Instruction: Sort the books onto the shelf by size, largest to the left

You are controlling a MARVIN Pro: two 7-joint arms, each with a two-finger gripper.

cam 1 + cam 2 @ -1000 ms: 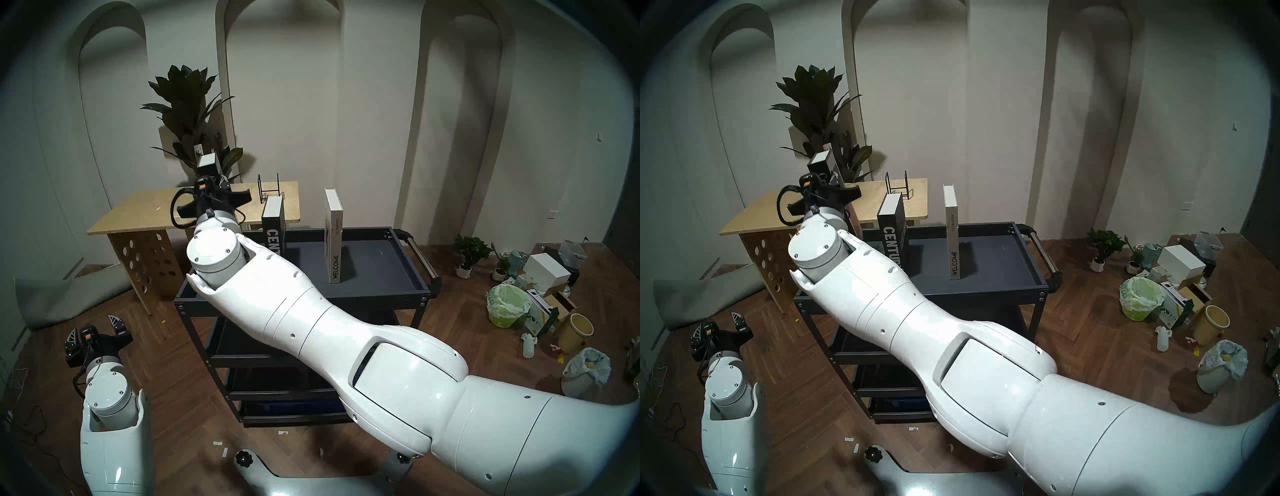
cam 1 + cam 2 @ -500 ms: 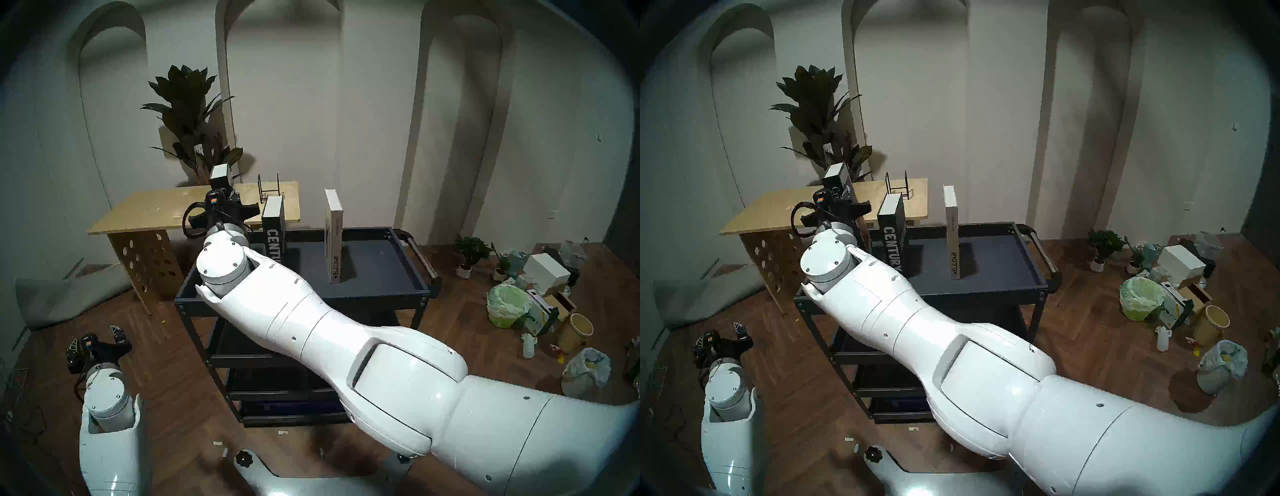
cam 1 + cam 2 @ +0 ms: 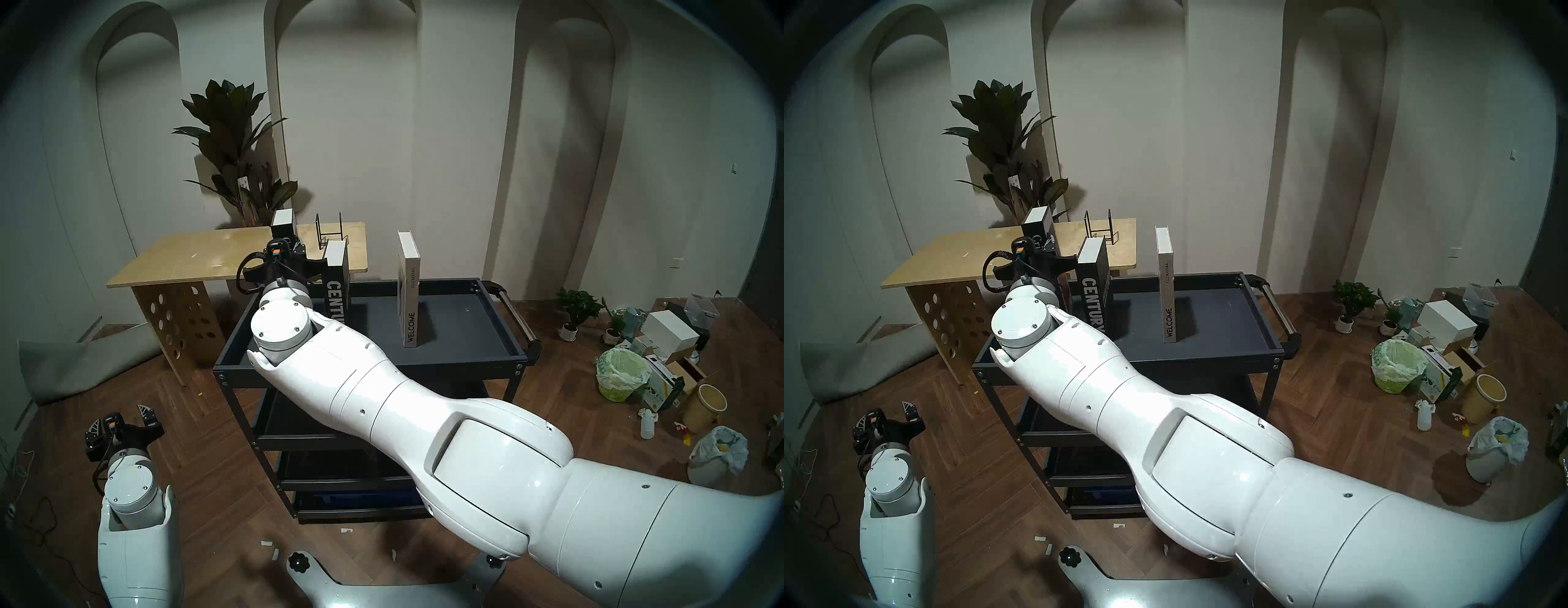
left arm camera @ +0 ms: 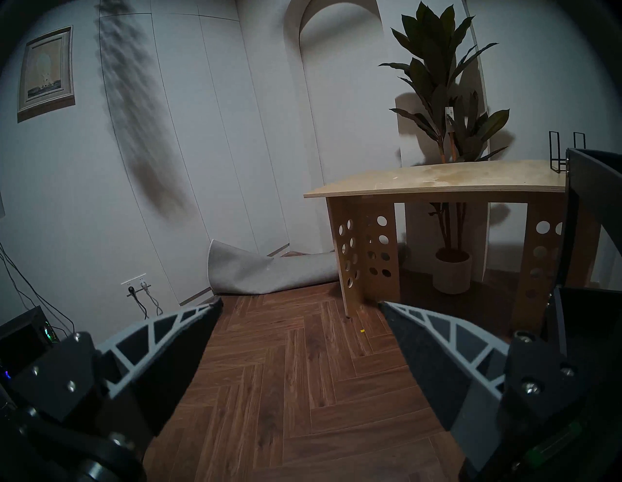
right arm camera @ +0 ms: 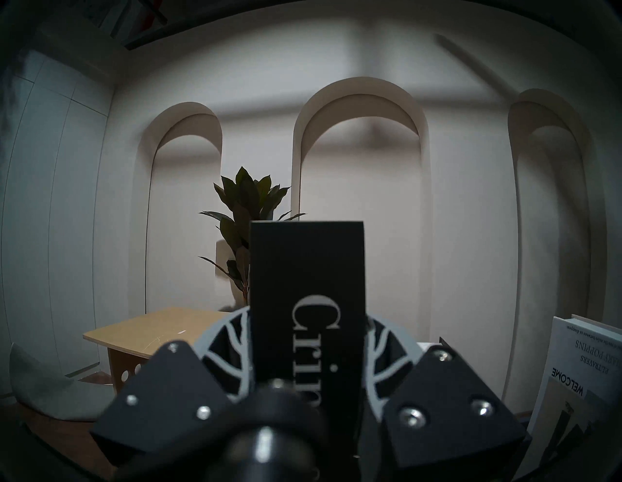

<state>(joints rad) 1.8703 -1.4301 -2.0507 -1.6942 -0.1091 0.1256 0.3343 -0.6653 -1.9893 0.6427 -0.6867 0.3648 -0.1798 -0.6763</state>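
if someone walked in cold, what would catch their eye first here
First the big white right arm sweeping across the view, its pincer clamped on a black book held beside the cart's top tray. Then the two books standing on that tray: black CENTURY left, white WELCOME mid-tray.

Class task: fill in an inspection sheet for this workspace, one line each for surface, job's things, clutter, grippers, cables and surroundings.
Surface: cart top tray, dark grey, rimmed.
Job's things: CENTURY book and WELCOME book upright on the tray, apart; black book held at the tray's left end, spine starts "Cri".
Clutter: wire rack on the plywood table; bins, boxes and pots on the floor at right.
Grippers: right gripper shut on the black book; left gripper open, empty, over the floor.
Cables: cable loop at the right wrist; wall plugs.
Surroundings: plant, arched wall, rolled mat.
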